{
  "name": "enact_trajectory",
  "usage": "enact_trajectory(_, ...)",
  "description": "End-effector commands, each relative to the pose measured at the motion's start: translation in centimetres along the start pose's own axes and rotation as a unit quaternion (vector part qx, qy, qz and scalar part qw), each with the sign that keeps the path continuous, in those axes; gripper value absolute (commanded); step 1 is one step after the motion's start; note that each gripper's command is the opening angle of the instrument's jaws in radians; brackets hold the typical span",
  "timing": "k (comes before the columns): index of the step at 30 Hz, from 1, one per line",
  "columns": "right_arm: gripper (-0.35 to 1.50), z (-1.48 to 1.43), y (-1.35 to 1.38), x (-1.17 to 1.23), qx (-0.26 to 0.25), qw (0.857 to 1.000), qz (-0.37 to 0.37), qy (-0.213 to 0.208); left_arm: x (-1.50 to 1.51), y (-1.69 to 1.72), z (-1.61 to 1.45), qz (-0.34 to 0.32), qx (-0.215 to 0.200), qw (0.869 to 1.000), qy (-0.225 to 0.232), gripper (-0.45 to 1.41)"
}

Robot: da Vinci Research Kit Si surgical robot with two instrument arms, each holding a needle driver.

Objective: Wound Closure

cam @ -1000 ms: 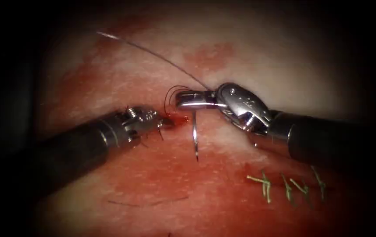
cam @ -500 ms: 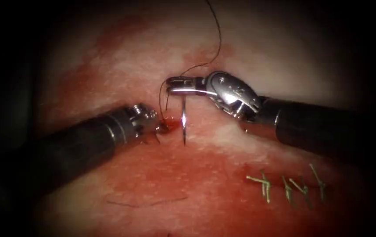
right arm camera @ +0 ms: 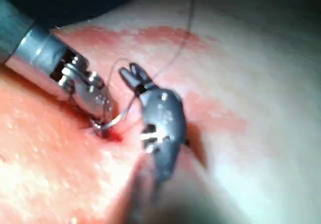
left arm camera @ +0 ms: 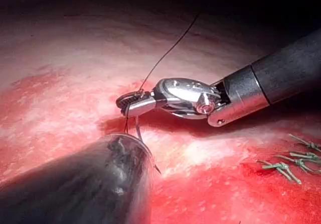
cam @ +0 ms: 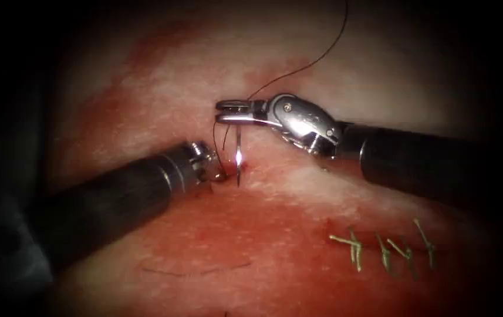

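Right tool (cam: 225, 111), centre frame, grips the needle (cam: 238, 158) near its thread end and has carried it left; the tip now hangs beside the cut (cam: 228, 173). Left tool (cam: 213, 170) grips tissue (cam: 163, 88) there, aiding needle placement.

The right arm (cam: 427, 167) is a long, round, dark grey shaft with a matt finish. At its tip sits a narrow polished collar, and beyond that a bright steel wrist (cam: 301, 122) of rounded, shell-like plates, joined by a small round pin whose head shows on the side. The right end effector (cam: 232, 112) is two slim, flat silver blades lying one over the other.

The left arm (cam: 104, 208) has the same dark shaft, ending in a lighter ringed metal band. Its wrist (right arm camera: 83, 86) is grey steel with stacked ridged parts and small slots. The left end effector (cam: 213, 170) is short and dark-tipped.
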Motion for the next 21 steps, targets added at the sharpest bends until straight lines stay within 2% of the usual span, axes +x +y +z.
enact_trajectory(1,-0.35,0.09,0.05,-0.07,-0.001,1.0,-0.005,0.002,0.05,-0.01,0.02,0.001,-0.005,1.0,0.002,0.2)
enact_trajectory(2,-0.35,0.11,0.07,-0.09,-0.002,1.0,-0.011,0.003,0.04,0.04,0.0,0.002,-0.012,1.0,0.002,0.36)
enact_trajectory(5,-0.35,0.13,0.08,-0.1,-0.005,1.0,-0.018,0.005,0.04,0.12,-0.05,-0.003,-0.023,1.0,0.003,0.52)
enact_trajectory(13,-0.35,0.18,0.02,-0.14,-0.007,0.999,-0.047,0.006,0.07,0.21,-0.19,0.001,-0.038,0.999,0.01,0.56)
enact_trajectory(21,-0.35,0.22,-0.12,-0.24,-0.007,0.995,-0.098,0.007,0.08,0.18,-0.18,0.004,-0.036,0.999,0.012,0.51)
